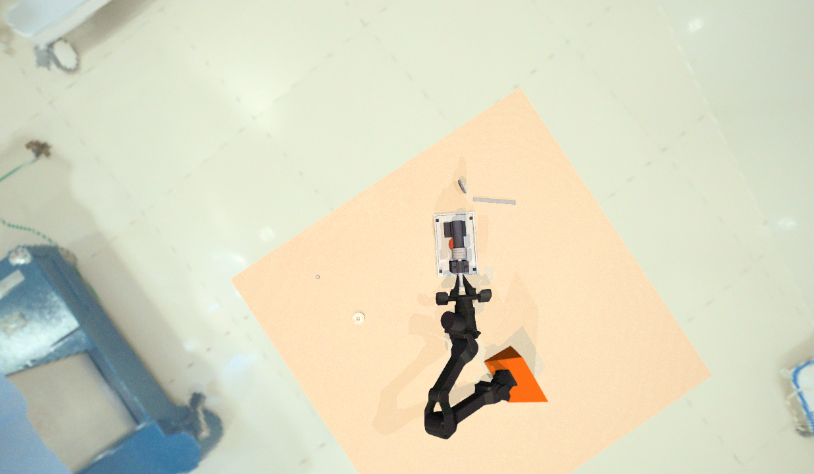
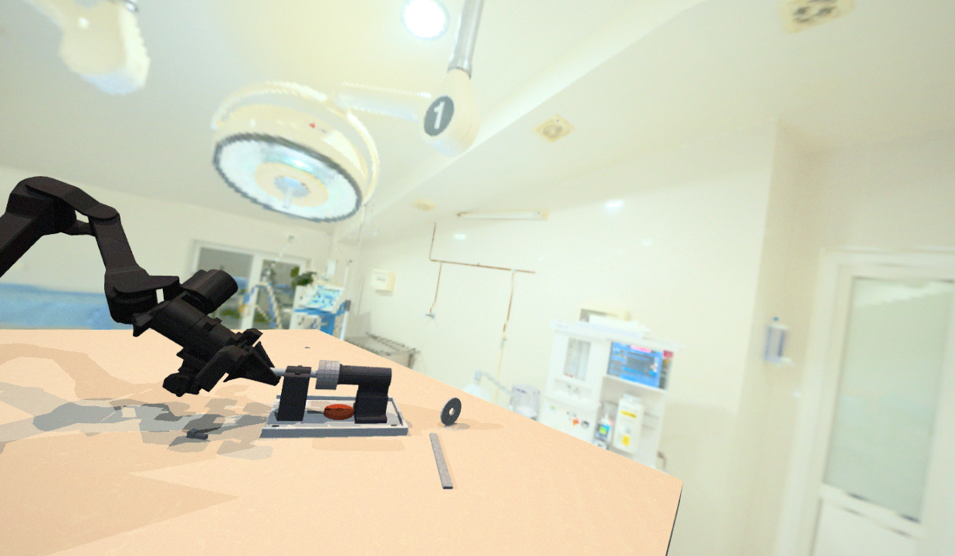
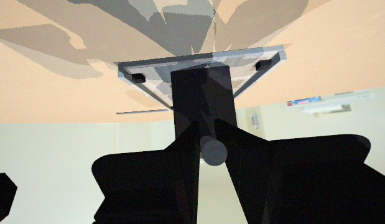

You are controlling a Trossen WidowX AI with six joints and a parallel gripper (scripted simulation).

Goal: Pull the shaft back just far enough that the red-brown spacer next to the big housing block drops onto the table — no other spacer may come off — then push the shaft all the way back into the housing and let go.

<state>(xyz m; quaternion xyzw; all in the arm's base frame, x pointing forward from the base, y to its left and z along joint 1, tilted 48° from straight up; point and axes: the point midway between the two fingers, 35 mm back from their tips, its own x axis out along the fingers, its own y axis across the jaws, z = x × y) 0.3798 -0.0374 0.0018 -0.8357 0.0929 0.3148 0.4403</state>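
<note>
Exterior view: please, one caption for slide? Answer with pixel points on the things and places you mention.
Gripper (image 2: 279, 374) clamps the shaft (image 2: 304, 374); the red-brown spacer (image 2: 338, 411) lies below, between post (image 2: 293, 395) and housing block (image 2: 371, 397).

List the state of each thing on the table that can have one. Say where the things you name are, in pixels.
Gripper (image 1: 462, 279) (image 2: 279, 375) (image 3: 206, 124): shut on the shaft
Shaft (image 1: 461, 284) (image 3: 214, 152): gripped at its near end
Red-brown spacer (image 1: 451, 243) (image 2: 338, 411): off the shaft, down on the tray
Grey spacers (image 1: 458, 253) (image 2: 327, 374): on the shaft
Dark ring (image 1: 461, 185) (image 2: 445, 413): on edge
Grey strip (image 1: 494, 201) (image 2: 441, 461): lying flat

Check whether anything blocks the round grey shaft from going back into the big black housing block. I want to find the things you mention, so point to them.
Nothing visible does. The round red-brown spacer (image 1: 451, 243) (image 2: 338, 411) lies on the pale rectangular tray (image 1: 436, 247) (image 2: 335, 432) (image 3: 248, 51), below the shaft's (image 1: 462, 285) (image 2: 280, 371) (image 3: 214, 152) line; light grey ring spacers (image 1: 458, 253) (image 2: 327, 374) sit around the shaft.
</note>
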